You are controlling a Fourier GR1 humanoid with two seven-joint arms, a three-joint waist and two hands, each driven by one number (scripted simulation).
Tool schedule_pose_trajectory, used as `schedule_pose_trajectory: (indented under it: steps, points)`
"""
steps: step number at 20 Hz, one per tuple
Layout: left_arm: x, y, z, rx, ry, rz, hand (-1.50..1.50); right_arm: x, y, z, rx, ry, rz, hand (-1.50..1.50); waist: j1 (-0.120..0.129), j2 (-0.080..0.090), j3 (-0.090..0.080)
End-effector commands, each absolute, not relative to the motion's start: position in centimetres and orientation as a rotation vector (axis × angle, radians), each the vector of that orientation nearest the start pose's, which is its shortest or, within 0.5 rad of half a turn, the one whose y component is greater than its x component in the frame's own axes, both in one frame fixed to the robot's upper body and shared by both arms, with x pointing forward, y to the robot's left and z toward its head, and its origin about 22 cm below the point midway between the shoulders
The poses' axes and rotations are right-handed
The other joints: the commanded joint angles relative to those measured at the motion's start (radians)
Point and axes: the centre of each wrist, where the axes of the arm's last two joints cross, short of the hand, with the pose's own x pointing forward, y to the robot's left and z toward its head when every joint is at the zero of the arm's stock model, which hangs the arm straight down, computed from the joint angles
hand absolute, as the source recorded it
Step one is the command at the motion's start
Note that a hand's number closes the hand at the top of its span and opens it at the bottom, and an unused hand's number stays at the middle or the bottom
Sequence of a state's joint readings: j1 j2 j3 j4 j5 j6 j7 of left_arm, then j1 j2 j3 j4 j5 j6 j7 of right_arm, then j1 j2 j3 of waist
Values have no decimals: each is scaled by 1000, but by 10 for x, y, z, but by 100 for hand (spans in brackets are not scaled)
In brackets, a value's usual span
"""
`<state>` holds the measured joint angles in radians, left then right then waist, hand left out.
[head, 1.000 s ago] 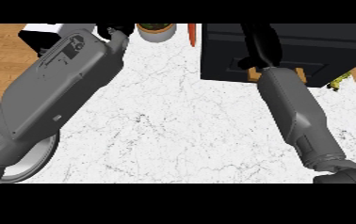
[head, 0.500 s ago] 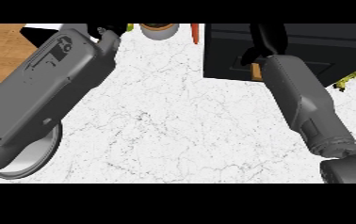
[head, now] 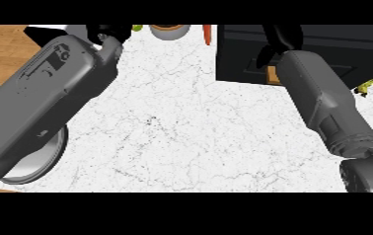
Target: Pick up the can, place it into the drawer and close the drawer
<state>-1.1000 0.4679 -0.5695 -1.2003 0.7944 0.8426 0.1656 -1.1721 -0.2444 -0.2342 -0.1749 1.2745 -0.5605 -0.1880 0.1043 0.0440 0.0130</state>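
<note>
The black drawer [head: 320, 46] stands open at the top right. My right hand [head: 280, 39] hangs over its left part, with the grey forearm running down to the lower right corner. A small tan patch [head: 273, 75] shows beside the wrist at the drawer's front edge; I cannot tell whether it is the can. Nothing else of the can shows, and the hand hides what lies under it. My left hand [head: 109, 32] is at the top left, cut by the view's edge, with its forearm crossing the left side.
A grey cup with a brown inside [head: 169, 30] and an orange carrot-like stick [head: 207, 34] lie at the counter's far edge. A grey plate [head: 36, 162] peeks from under the left forearm. A yellow-green item [head: 364, 87] sits at the right edge. White marble counter [head: 189, 130] fills the middle.
My right hand has crept a little farther and to the right over the drawer, and its forearm looks larger. The left arm has barely moved.
</note>
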Motion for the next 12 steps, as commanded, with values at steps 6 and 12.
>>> schedule_pose_trajectory:
  steps: [6,12]
  points:
    - [383,130,224,31,-1709,127,-150,471,-179,115,-778,-1810,609,-150,14,-12,-6]
    - [378,134,221,47,-1729,136,-150,474,-204,126,-693,-1859,520,-150,14,-7,-9]
